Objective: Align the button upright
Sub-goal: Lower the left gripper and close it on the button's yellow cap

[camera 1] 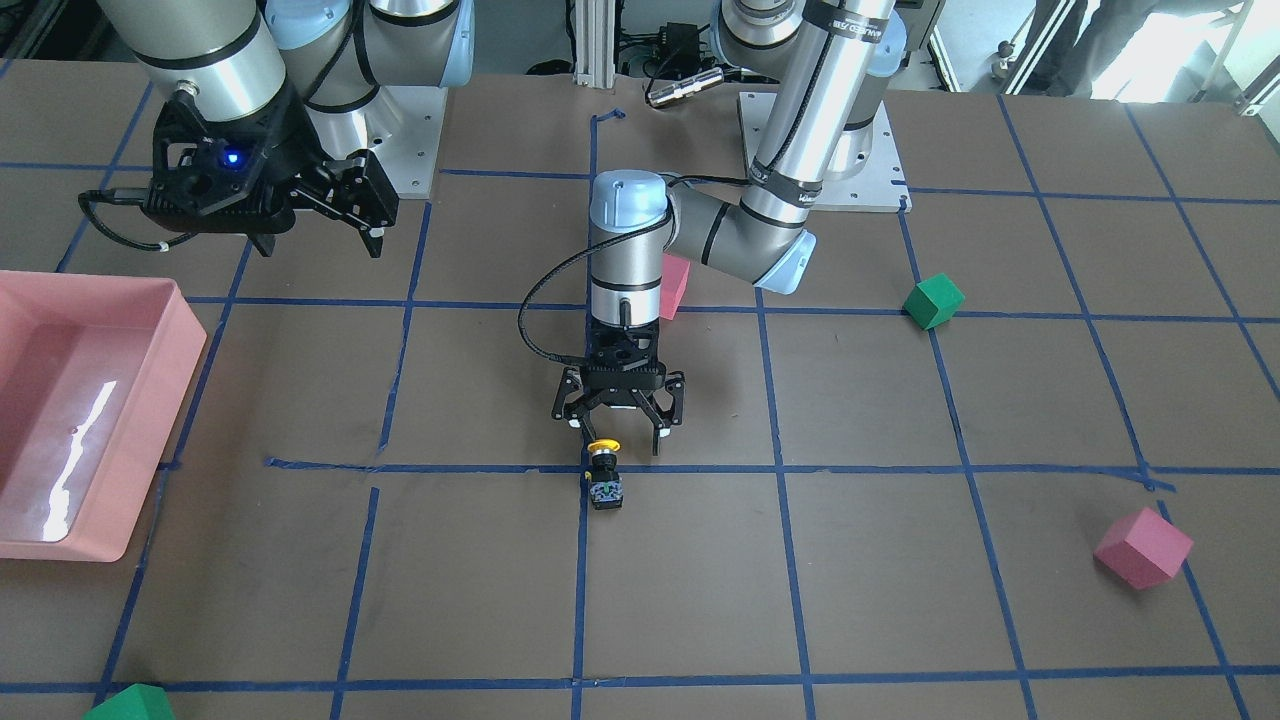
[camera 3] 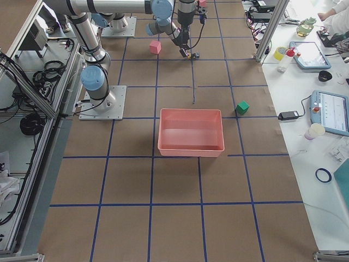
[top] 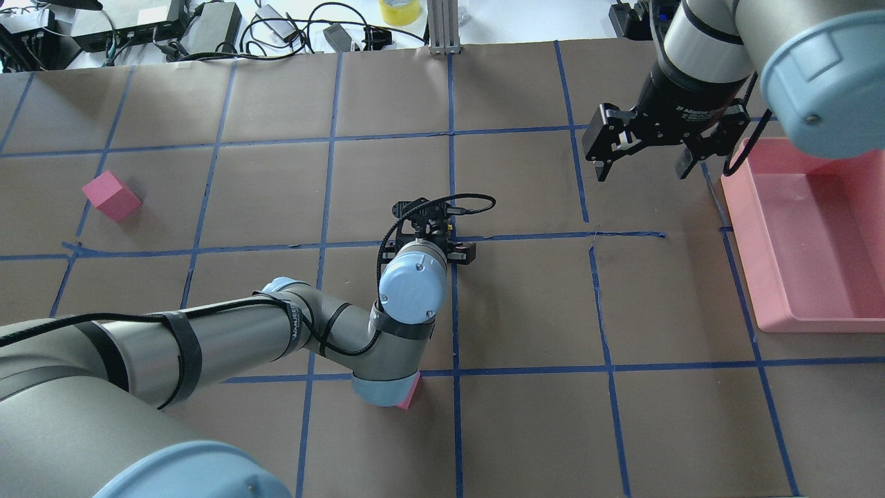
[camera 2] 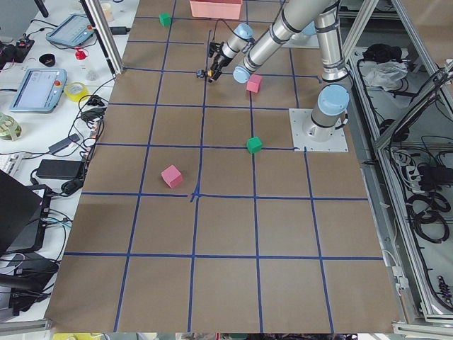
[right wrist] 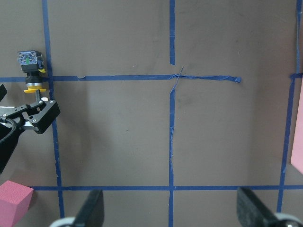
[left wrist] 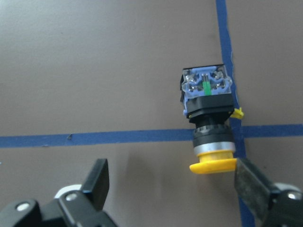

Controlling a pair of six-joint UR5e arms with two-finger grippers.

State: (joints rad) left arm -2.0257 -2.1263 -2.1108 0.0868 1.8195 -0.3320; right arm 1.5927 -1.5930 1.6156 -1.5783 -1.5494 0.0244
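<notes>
Table (camera 1: 900, 600): brown paper top, blue tape grid, carrying all items below.

Left arm (top: 207, 332): reaching from the robot's left to the table middle, wrist pointing down at a slant. Judged placed so for a grasp from above.

Right arm (camera 1: 200, 50): raised over the robot's right side, well apart from the work. Judged parked out of the way.

Pink tray (top: 740, 249): on the robot's right, nothing seen inside. No part in this step, by the look of it.

Left gripper (camera 1: 617, 432): spread wide, holding nothing, fingertips low over the paper on the robot's side of the button. Cap rim just beside one finger in the wrist view; touching or not, impossible to tell.

Right gripper (top: 643, 164): spread wide, holding nothing, hanging above the table near the tray.

Foam cubes: pink cube (camera 1: 1143, 547) and green cube (camera 1: 933, 301) on the robot's left half; second pink cube (camera 1: 676, 285) under the left arm's elbow, partly hidden; second green cube (camera 1: 130, 705) at the far edge on the robot's right. All well apart from the button, none in the path.

Button (left wrist: 210, 118): lying on its side at a tape crossing mid-table, yellow cap toward the robot, black base and contacts pointing away. Not yet upright. Likely need: a pinch across cap or neck, then a tip onto the base. Risk, as a judgement: rolling on the round cap.
</notes>
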